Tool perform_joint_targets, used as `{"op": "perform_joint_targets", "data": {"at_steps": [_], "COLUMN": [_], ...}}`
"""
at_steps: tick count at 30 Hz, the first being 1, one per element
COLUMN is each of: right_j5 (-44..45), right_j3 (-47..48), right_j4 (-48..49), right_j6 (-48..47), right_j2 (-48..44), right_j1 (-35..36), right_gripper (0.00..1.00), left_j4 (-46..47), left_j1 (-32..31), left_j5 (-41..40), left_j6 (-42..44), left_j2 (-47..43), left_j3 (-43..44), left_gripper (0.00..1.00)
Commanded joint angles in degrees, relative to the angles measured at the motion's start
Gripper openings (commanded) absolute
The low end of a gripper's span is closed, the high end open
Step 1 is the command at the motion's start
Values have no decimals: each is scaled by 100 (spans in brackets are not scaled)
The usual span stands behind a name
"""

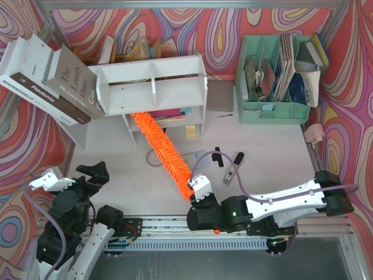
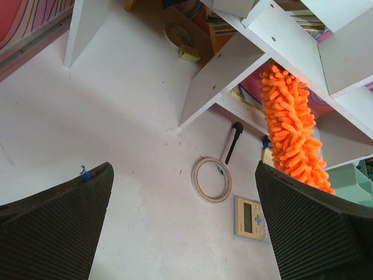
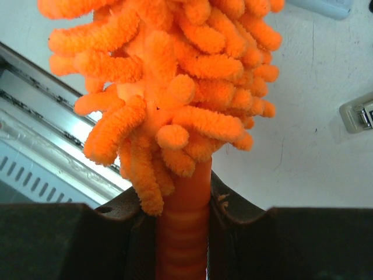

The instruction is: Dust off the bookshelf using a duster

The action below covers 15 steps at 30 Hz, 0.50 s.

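Dusting goes best if the right tool [image 1: 197, 188], clamped on the handle [image 3: 183, 239] just below the fluff, sweeps the duster [image 1: 165, 149] sideways along the lower tier with light pressure, clear of the books [image 1: 169, 114] lying there. Its long axis runs from the handle at near right to the tip at far left, tucked inside the bookshelf [image 1: 152, 87]. The left tool [image 2: 183, 175] hangs open and empty over the desk [image 1: 274, 146].
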Motion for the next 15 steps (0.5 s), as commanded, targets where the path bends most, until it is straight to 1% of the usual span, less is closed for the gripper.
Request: {"op": "perform_joint_targets", "data": {"at_steps": [1, 8, 10, 15], "right_j5": [276, -255, -305, -337], "right_j3": [372, 812, 1122, 2217], "right_j4": [589, 1619, 1744, 1702], "right_j6": [-206, -918, -1065, -1228], "right_j2": [221, 859, 1127, 2150], "right_j1": [-229, -756, -842, -974], "right_gripper": [0, 0, 0, 0], "left_j4": [36, 34, 34, 27], "left_j1": [-29, -27, -27, -29], "left_j5": [-36, -38, -37, -36], "left_j6": [-15, -14, -13, -16], "left_j2": [-4, -21, -39, -48], "left_j3": [-85, -85, -85, -85], "left_gripper": [98, 98, 99, 98]}}
